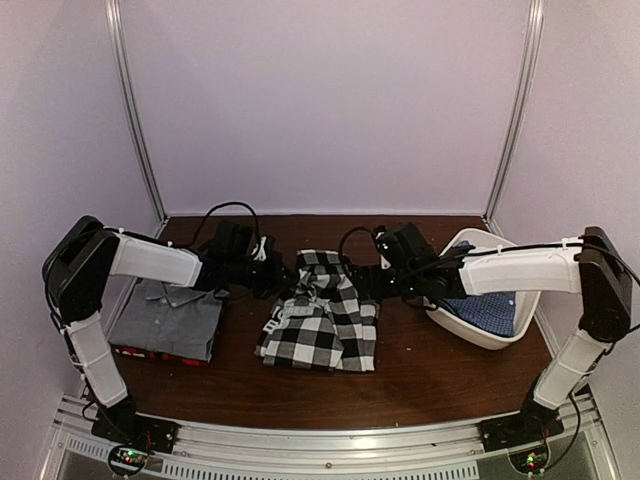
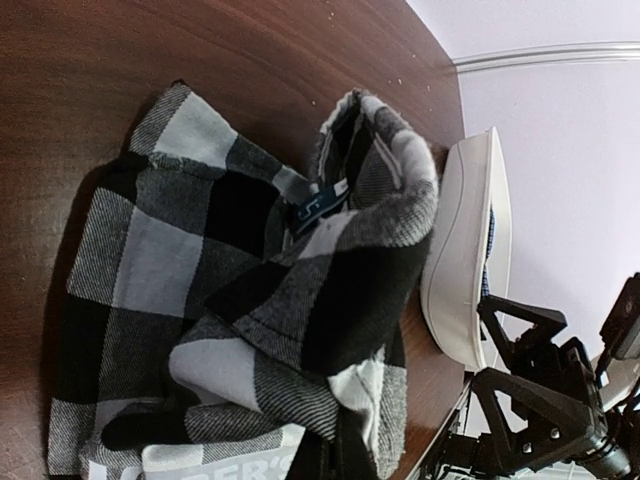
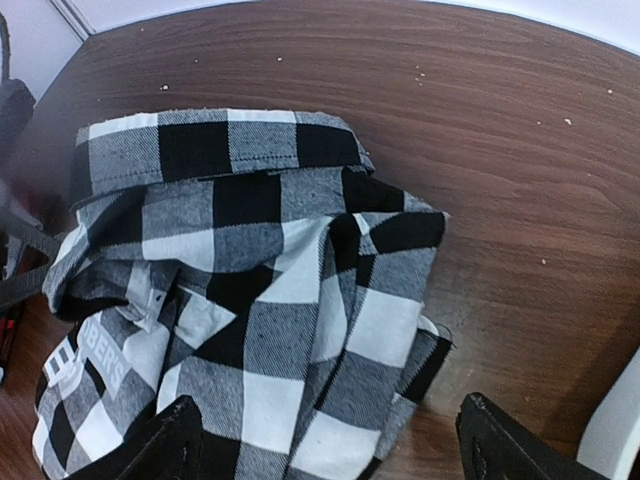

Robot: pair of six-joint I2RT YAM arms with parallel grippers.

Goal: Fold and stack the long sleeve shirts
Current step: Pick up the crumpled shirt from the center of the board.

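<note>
Four shirts: one loosely folded between the grippers, two stacked, one apart.
The black-and-white check shirt (image 1: 320, 322) lies in a rumpled, uneven fold beneath the right gripper (image 3: 335, 445) and just right of the left gripper (image 1: 280, 279), with its collar at the far end and a printed label showing on its left side. Left of the left gripper, the plain grey shirt (image 1: 168, 315) lies neatly folded on top of the folded red-black shirt (image 1: 160, 353). The blue fine-checked shirt (image 1: 487, 312) lies heaped to the right of the right gripper.

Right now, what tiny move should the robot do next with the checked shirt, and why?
Probably lower the open right tool and pinch the right edge of the shirt. It lies bunched, and the left tool seems to pinch its other side, so both could pull it flat.
</note>
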